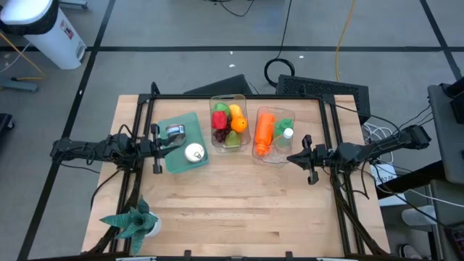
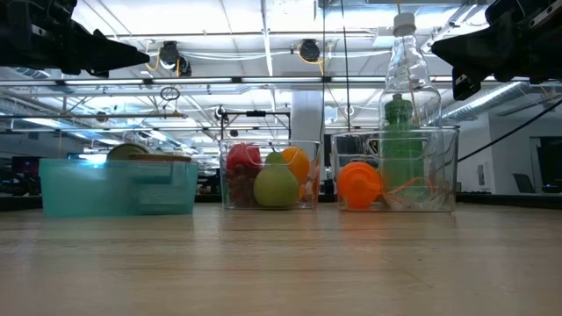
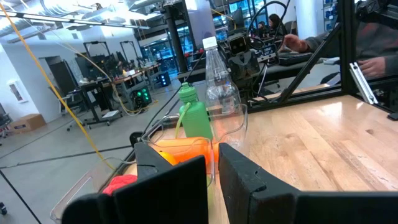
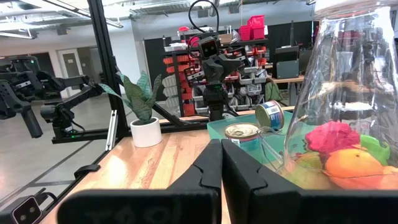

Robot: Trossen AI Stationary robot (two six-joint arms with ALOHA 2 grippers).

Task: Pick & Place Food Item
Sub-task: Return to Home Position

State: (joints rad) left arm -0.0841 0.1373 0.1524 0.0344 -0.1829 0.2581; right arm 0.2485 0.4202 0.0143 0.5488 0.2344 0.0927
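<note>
Fruit bin [image 1: 229, 122] between closed, empty left gripper [image 1: 156, 150] and right gripper [image 1: 307, 159].

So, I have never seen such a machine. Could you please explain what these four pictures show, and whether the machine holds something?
It is a robot with two dark arms at a wooden table. Each arm ends in a gripper with two jaws.

One picture looks straight down on the table, one looks level across it, and two come from cameras on the arms' wrists.

The left gripper hangs over a teal tray that holds cans. The right gripper hangs beside a clear bin with an orange bottle, a green bottle and a clear bottle. Between them stands a second clear bin of fruit. A small potted plant stands on the table's near left corner.

Both pairs of jaws are shut and hold nothing.
</note>
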